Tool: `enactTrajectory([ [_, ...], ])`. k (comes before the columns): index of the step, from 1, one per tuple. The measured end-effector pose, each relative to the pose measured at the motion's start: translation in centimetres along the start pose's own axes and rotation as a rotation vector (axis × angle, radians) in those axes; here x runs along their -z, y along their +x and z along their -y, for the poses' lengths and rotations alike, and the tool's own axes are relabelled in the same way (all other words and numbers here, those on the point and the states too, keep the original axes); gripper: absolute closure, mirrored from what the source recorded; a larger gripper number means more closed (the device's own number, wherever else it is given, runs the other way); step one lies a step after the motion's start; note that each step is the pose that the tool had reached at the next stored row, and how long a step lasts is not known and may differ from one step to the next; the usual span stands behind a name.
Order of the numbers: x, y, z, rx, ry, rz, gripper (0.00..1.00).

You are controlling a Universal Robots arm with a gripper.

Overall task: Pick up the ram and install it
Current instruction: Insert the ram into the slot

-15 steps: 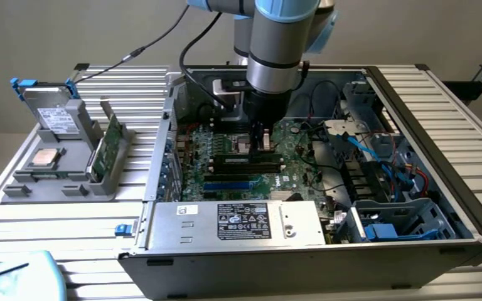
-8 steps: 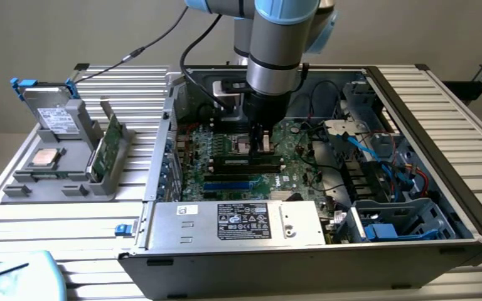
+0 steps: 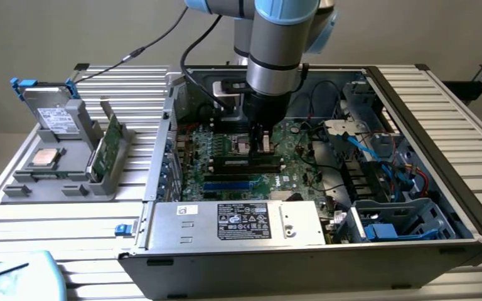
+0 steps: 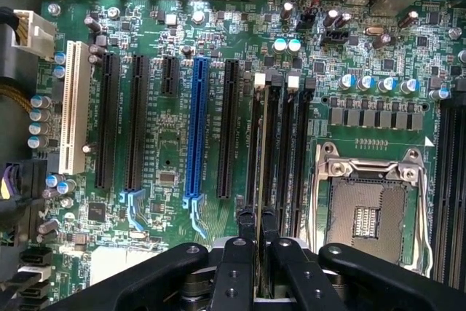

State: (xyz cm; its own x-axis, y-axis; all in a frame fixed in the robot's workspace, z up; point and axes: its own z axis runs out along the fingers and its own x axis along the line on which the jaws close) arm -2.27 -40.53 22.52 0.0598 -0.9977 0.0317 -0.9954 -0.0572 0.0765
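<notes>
My gripper hangs low over the green motherboard inside the open computer case. The wrist view looks straight down on the ram. It shows edge-on as a thin strip lying along the black memory slot nearest the expansion slots. My gripper is shut on the ram, with one black fingertip on each side of its middle. Whether the ram is pressed fully into the slot I cannot tell.
More black memory slots and the empty processor socket lie beside the ram. A blue expansion slot is on the other side. On the exterior view's left, a grey holder carries a wide green card and a hard drive.
</notes>
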Motion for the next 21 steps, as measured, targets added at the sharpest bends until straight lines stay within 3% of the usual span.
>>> enactTrajectory([
  [9, -0.13, 0.0, 0.0, 0.002, -0.005, -0.0071, 0.86],
  [21, -0.14, 0.01, 0.23, 0.007, -0.0131, -0.0084, 0.86],
])
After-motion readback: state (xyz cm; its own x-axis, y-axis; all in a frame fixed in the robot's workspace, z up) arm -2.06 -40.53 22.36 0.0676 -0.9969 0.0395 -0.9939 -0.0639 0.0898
